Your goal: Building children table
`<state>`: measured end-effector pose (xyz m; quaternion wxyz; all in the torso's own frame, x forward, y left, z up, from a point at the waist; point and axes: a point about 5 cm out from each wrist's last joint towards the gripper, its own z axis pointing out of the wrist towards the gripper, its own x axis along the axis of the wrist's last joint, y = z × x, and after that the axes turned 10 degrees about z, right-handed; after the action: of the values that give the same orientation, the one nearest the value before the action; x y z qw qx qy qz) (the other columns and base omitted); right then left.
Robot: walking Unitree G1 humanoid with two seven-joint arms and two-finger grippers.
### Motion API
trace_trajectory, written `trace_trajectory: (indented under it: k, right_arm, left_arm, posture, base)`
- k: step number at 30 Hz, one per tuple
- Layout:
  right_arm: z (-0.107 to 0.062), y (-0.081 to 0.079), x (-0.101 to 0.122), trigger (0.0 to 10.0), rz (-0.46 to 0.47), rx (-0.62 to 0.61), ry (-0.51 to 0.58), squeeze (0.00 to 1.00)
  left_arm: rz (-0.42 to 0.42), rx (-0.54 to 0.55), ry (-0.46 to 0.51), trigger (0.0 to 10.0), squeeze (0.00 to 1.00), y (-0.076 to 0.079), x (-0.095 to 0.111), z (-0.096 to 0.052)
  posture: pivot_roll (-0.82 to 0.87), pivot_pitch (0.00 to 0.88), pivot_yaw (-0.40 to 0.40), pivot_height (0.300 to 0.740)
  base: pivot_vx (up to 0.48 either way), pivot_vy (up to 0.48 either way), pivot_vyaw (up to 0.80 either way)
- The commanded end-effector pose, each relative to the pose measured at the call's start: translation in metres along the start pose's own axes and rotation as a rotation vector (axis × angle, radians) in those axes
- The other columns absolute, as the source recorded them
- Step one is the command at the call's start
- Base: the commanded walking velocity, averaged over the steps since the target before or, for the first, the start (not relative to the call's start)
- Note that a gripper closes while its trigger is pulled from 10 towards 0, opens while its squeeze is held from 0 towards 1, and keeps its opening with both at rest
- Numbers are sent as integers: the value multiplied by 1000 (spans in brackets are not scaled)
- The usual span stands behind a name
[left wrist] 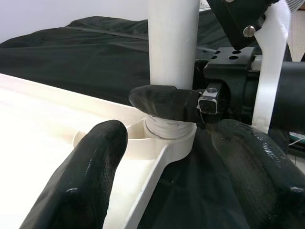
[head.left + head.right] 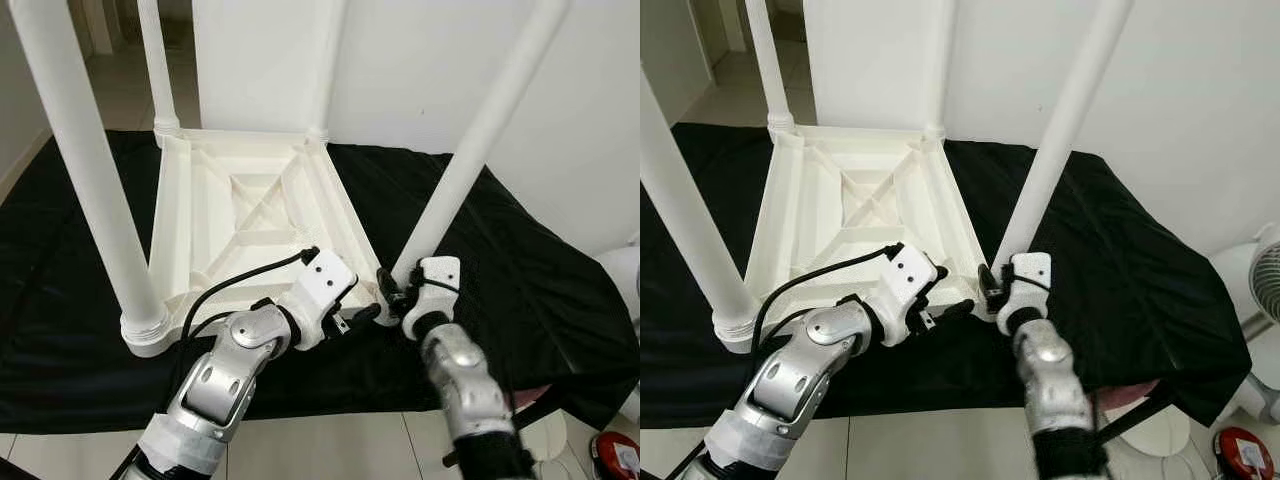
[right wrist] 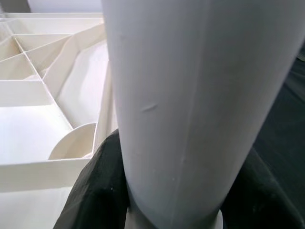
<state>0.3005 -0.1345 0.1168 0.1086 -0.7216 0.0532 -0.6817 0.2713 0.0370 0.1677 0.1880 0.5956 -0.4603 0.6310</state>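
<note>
Black cloth (image 2: pixel 520 270) under upturned white table (image 2: pixel 250 215), white wall (image 2: pixel 600 90) behind.

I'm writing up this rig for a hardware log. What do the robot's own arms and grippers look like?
Both arms are silver metal with rounded joint housings. The left arm has white wrapping near its base and black cables looping to a white wrist block with small holes. Each gripper, left gripper and right gripper, has glossy black rounded fingers.
</note>
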Motion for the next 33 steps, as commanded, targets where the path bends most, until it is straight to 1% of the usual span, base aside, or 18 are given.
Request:
trace_trajectory:
  k: [1, 2, 3, 4, 8, 9, 10, 11, 12, 20, 21, 24, 26, 28, 29, 30, 31, 33]
  right_arm:
    - [-8, 5, -26, 10000, -6, -69, -129, 0]
    - [-11, -4, -26, 10000, 1, -63, -126, 0]
    - [-11, -4, -26, 10000, 1, -63, -126, 0]
    - [-14, -15, -24, 10000, 14, -52, -111, 0]
    - [-14, -16, -20, 10000, 45, -46, -103, 0]
    - [-14, -16, -19, 10000, 48, -49, -101, 98]
    - [-14, -16, -19, 10000, 48, -49, -101, 98]
    - [-14, -16, -18, 10000, 47, -47, -97, 475]
    - [-14, -18, -17, 10000, 51, -36, -93, 1000]
    - [-15, -17, -10, 10000, 74, 24, -70, 1000]
    - [-17, -13, -7, 10000, 63, 61, -68, 1000]
    - [-18, -10, -6, 10000, 59, 88, -67, 1000]
    - [-19, -1, -5, 10000, 37, 123, -75, 1000]
    - [-20, 5, -5, 10000, 27, 147, -81, 1000]
    - [-20, 9, -5, 10000, 15, 188, -89, 43]
    - [-20, 11, -5, 10000, 8, 215, -94, 43]
    - [-20, 15, -3, 10000, -38, 254, -88, 0]
    - [-17, 21, -1, 10000, -87, 300, -86, 0]
  left_arm:
    - [7, -1, 2, 10000, 0, 2, 2, 2]
    - [6, -2, 5, 10000, 0, 2, 2, 3]
    - [6, -2, 5, 10000, 0, 2, 2, 3]
    - [7, -3, 8, 10000, 0, 2, 3, 3]
    - [9, -6, 8, 10000, 0, 3, 3, 4]
    - [10, -7, 7, 10000, 0, 3, 3, 4]
    - [10, -7, 7, 10000, 0, 3, 3, 4]
    - [10, -7, 8, 10000, 0, 3, 3, 4]
    - [12, -6, 8, 10000, 0, 2, 3, 4]
    - [15, -5, 10, 10000, 0, 2, 3, 4]
    - [14, -5, 10, 10000, 0, 2, 3, 4]
    - [13, -6, 10, 10000, 0, 3, 3, 4]
    - [15, -4, 7, 10000, 0, 2, 2, 4]
    - [15, -3, 5, 10000, 0, 2, 2, 4]
    - [14, -1, 4, 10000, 0, 2, 2, 3]
    - [14, -1, 4, 10000, 0, 1, 2, 3]
    - [14, 0, 3, 10000, 0, 1, 1, 3]
    - [15, 0, 2, 10000, 0, 0, 1, 2]
  posture:
    - [-12, 0, -106, 740]
    - [-9, 0, -112, 740]
    - [-9, 0, -112, 740]
    - [-9, 0, -112, 740]
    - [-9, 0, -113, 740]
    - [-9, 0, -113, 740]
    - [-9, 0, -113, 740]
    - [-9, 0, -113, 740]
    - [-9, 0, -113, 740]
    - [-11, 0, -116, 740]
    - [-11, 0, -116, 740]
    - [-11, 0, -116, 740]
    - [-8, 0, -119, 740]
    - [-8, 0, -119, 740]
    - [-7, 0, -117, 740]
    - [-7, 0, -117, 740]
    - [-6, 0, -115, 740]
    - [-5, 0, -113, 740]
  base:
    - [0, 0, 0]
    - [0, 0, 0]
    - [0, 0, 0]
    - [0, 0, 0]
    - [0, 0, 0]
    - [0, 0, 0]
    - [0, 0, 0]
    - [0, 0, 0]
    - [0, 0, 0]
    - [0, 0, 0]
    - [0, 0, 0]
    - [0, 0, 0]
    - [0, 0, 0]
    - [0, 0, 0]
    - [0, 0, 0]
    - [0, 0, 0]
    - [0, 0, 0]
    - [0, 0, 0]
